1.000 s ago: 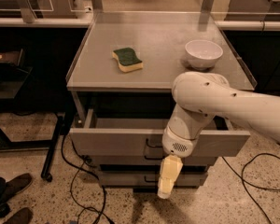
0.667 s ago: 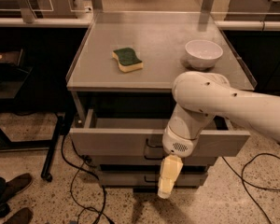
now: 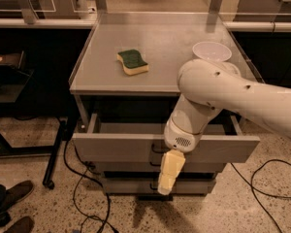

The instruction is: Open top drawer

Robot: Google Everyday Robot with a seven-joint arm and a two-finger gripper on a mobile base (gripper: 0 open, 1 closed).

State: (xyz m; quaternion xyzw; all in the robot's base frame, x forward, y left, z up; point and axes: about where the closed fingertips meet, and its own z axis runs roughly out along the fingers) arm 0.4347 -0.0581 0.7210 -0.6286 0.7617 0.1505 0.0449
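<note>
Nearest, at the bottom left of the floor, a pair of dark shoes [image 3: 12, 198] shows beside black cables [image 3: 82, 198] that trail over the speckled ground; just beyond them the pale yellow gripper [image 3: 165, 186] hangs tip-down in front of the cabinet, below the front edge of the worktop and a little right of its middle — whether it is parted or closed cannot be told from this angle, and it overlaps the two narrower lower drawers [image 3: 131, 176]. Above those, the top drawer [image 3: 116, 147] stands pulled out from under the worktop, its grey front well forward of the cabinet and its inside open to view; the dark wire handle [image 3: 156, 155] sits at the front's centre, just left of the gripper's upper end and partly hidden by it. The white arm [image 3: 233, 93] comes in from the right side and bends down over the drawer's front. On the grey worktop [image 3: 174, 42] a yellow-and-green sponge [image 3: 133, 62] lies left of centre; a white bowl [image 3: 212, 51] sits near the right edge — partly covered by the arm.
</note>
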